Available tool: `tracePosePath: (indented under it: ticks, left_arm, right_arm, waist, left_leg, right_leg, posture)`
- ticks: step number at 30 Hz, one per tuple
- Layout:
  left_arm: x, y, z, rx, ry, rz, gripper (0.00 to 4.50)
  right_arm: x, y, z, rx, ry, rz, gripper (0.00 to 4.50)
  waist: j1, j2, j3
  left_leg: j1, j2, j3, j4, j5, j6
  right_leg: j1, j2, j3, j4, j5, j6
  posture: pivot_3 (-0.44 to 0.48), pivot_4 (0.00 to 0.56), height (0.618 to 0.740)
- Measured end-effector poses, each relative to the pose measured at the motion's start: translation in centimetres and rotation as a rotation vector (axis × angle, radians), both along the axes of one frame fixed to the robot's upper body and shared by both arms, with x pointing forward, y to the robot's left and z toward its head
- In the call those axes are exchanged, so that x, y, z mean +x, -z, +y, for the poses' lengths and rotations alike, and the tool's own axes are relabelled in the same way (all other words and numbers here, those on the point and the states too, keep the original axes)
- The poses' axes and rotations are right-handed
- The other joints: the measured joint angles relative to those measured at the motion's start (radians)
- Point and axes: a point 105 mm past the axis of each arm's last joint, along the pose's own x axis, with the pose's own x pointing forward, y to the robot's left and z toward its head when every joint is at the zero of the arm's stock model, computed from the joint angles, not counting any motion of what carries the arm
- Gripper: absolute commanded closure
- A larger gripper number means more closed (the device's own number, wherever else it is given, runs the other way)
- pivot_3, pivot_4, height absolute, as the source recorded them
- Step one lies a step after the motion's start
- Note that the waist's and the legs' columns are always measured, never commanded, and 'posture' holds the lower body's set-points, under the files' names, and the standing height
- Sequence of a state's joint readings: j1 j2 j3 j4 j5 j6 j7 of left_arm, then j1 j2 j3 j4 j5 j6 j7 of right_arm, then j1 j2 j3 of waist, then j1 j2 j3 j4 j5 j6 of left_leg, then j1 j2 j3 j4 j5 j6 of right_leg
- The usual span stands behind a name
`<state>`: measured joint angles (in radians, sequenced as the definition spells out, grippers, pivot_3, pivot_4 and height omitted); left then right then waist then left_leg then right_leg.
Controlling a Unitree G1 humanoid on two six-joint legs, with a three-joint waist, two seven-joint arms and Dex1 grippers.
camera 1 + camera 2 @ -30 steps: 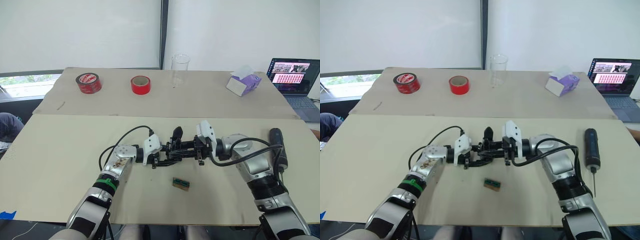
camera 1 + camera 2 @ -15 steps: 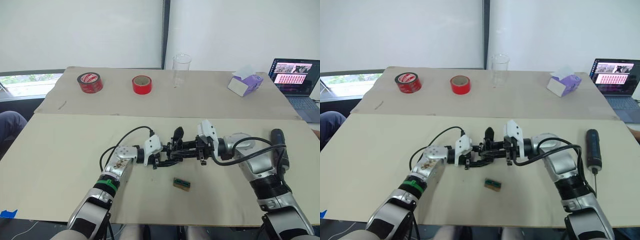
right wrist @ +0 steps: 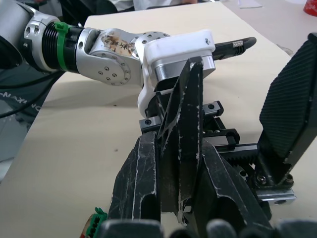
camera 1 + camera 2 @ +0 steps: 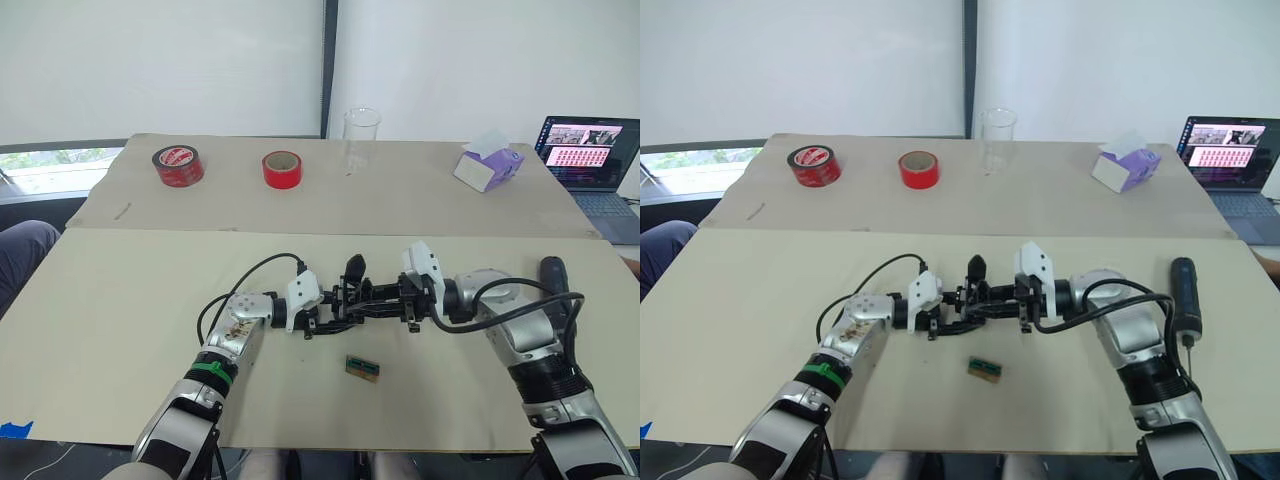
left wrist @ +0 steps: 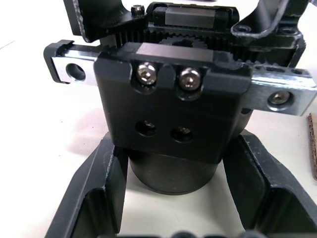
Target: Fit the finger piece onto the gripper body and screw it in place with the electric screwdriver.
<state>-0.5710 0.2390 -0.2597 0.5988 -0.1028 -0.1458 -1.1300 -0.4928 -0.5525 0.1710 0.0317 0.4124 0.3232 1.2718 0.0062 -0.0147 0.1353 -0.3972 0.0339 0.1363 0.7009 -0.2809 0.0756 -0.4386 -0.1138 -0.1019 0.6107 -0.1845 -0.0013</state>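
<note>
Glass (image 4: 361, 140) (apparently empty) upright

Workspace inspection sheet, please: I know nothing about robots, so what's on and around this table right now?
Surface: beige table, a second board behind it.
Job's things: gripper body held mid-table; finger piece brought up against it; electric screwdriver lying at the right edge, unused.
Clutter: small green-brown block, two red tape rolls, clear cup, purple tissue box.
Grippers: left pincer clamps the gripper body's round base; right pincer clamps the finger piece.
Cables: black loops at the left wrist and right arm.
Surroundings: open laptop, person's knee.
</note>
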Motion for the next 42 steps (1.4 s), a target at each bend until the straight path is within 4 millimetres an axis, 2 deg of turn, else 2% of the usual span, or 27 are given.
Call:
tracePosePath:
  ticks: [9, 37, 42]
  left_arm:
    - [0.0, 0.0, 0.0, 0.000, 0.000, 0.001, 2.23]
    - [0.0, 0.0, 0.3, 0.005, -0.006, 0.005, 2.23]
    - [0.0, 0.0, 0.3, 0.005, -0.005, 0.006, 2.23]
  right_arm:
    - [0.0, -0.4, 0.7, 0.041, -0.005, -0.019, 4.05]
    - [0.2, 0.2, 1.1, 0.048, -0.001, -0.012, 4.05]
    - [0.1, -0.5, 1.7, 0.095, -0.018, -0.050, 4.05]
  waist:
    - [0.000, 0.000, 0.000]
    - [-0.007, 0.000, 0.000]
    - [-0.007, 0.000, 0.000]
  left_leg:
    - [0.000, 0.000, 0.000, 0.000, 0.000, 0.000]
    - [0.000, 0.000, 0.000, 0.000, 0.000, 0.000]
    - [0.000, 0.000, 0.000, 0.000, 0.000, 0.000]
  right_leg:
    - [0.000, 0.000, 0.000, 0.000, 0.000, 0.000]
    - [0.000, 0.000, 0.000, 0.000, 0.000, 0.000]
    - [0.000, 0.000, 0.000, 0.000, 0.000, 0.000]
  posture:
    - [0.000, 0.150, 0.740]
    - [0.000, 0.150, 0.740]
    - [0.000, 0.150, 0.740]
